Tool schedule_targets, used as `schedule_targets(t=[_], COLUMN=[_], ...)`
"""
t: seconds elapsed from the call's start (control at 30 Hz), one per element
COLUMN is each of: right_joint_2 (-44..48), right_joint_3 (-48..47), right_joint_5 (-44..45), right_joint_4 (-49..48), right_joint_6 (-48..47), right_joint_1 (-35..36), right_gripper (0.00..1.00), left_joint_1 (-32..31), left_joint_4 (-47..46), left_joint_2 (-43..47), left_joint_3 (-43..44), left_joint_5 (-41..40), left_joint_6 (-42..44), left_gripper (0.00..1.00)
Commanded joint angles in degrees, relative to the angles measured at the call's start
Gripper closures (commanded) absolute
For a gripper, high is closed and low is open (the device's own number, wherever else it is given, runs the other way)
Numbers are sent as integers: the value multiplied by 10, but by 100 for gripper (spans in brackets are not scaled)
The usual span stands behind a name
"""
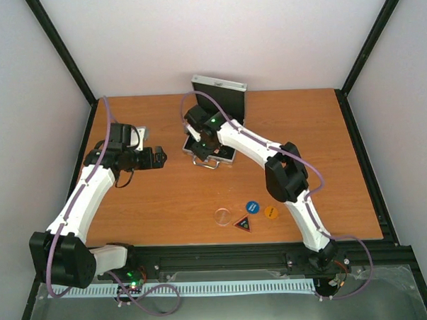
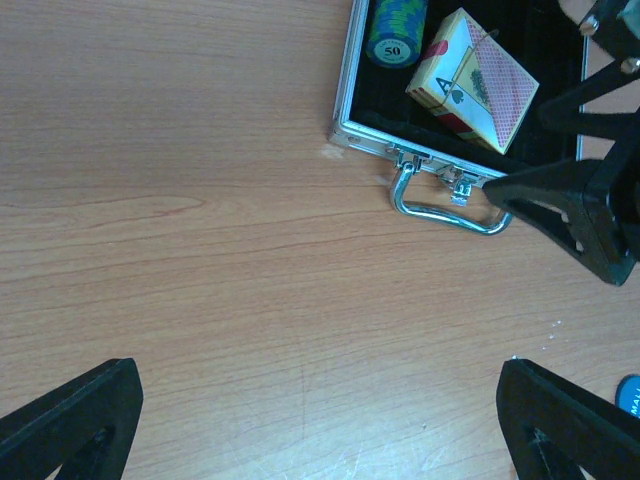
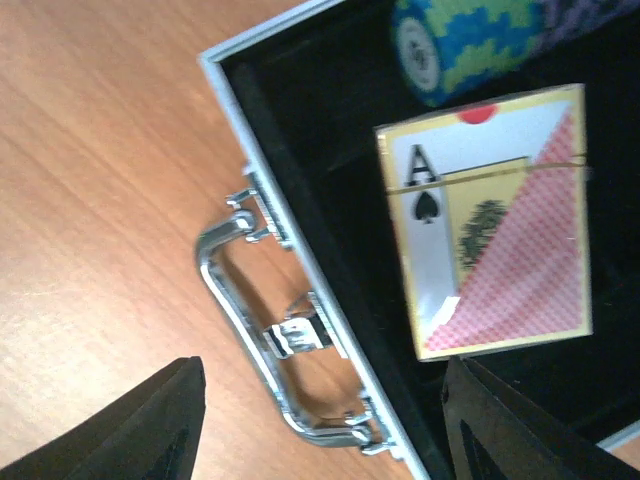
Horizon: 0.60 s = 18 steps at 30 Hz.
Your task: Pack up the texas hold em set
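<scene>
The silver case [image 1: 227, 156] lies open at the middle back of the table, its lid [image 1: 220, 94] standing upright. In its black lining sit the red-backed card deck [image 3: 490, 220] and a stack of blue-green chips [image 3: 465, 45]. My right gripper [image 3: 320, 430] hovers open over the case's front wall. One finger is outside over the table and the other inside by the deck, with the chrome handle [image 3: 250, 330] between them, untouched. My left gripper [image 2: 320, 430] is wide open over bare wood, left of the case [image 2: 345, 100].
Loose on the table near the front are a blue round button [image 1: 252, 207], an orange round button [image 1: 270, 212], a black and red triangular button [image 1: 243, 224] and a clear disc [image 1: 221, 215]. White walls with black frame posts surround the table.
</scene>
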State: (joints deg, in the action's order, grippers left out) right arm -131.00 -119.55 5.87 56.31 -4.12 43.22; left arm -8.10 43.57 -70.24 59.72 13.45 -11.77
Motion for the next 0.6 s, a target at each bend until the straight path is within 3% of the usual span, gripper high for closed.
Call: schedule_targets(t=[0.0,0.57], right_joint_2=[7,-84], right_joint_3=[12,-51], right_joint_5=[-48,-45], right_joint_4=[-12,-16], right_joint_6=[-11,-25], right_joint_1=[12,-1], right_gripper=[34,32], left_joint_1=[3,3], left_joint_4=[-1,13], left_joint_2=[-1,3], left_joint_3=[0,13], left_joint_5=[1,1], left_joint_6=[-1,4], left_gripper=[0,0])
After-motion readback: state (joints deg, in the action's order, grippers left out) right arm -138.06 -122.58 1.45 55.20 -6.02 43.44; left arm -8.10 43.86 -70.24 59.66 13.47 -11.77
